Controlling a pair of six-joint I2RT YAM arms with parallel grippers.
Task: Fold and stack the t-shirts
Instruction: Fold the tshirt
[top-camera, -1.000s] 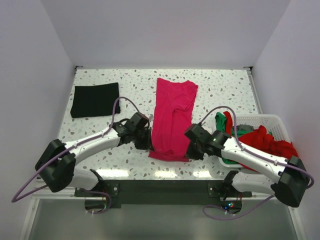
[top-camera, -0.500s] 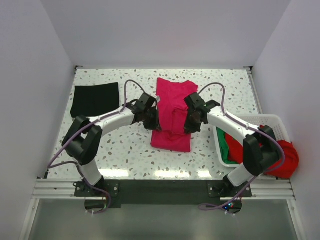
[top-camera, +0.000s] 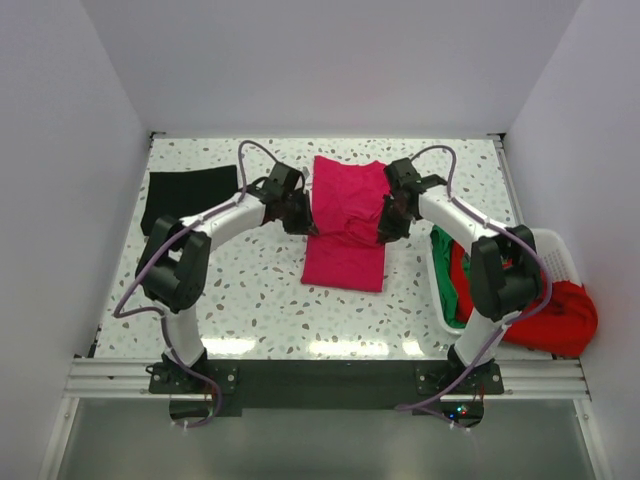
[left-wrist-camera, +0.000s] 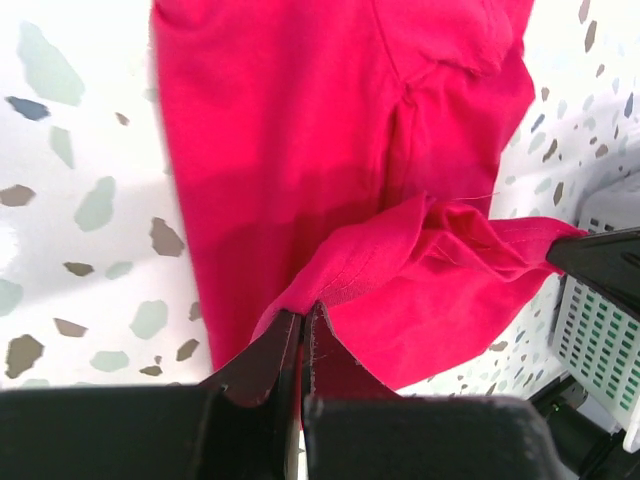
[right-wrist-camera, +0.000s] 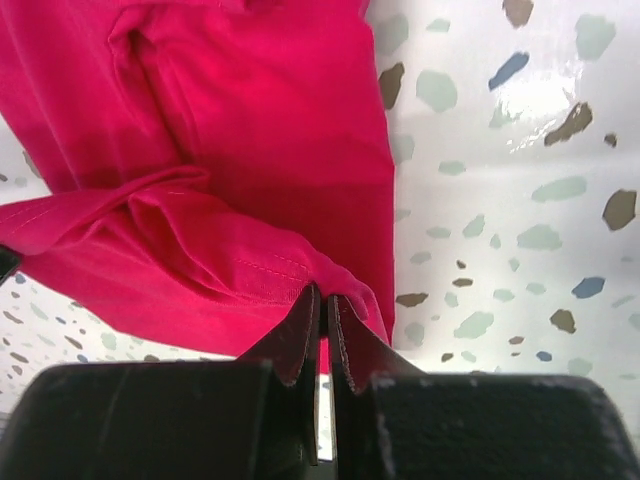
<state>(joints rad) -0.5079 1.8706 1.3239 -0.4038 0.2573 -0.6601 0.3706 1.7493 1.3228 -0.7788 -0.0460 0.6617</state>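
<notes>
The pink shirt (top-camera: 345, 250) lies lengthwise in the middle of the speckled table (top-camera: 250, 290), its near part doubled back over the rest. Both arms grip the raised hem at mid-length — the left gripper (top-camera: 299, 216) at the shirt's left edge, the right gripper (top-camera: 387, 226) at its right edge, each with its fingers pressed nearly flat together on a fold of pink cloth. The black shirt (top-camera: 190, 198) lies folded at the table's far left, well apart, and a red shirt (top-camera: 560, 310) and a green shirt (top-camera: 455, 295) sit heaped in the white basket (top-camera: 548, 240) at the right edge.
</notes>
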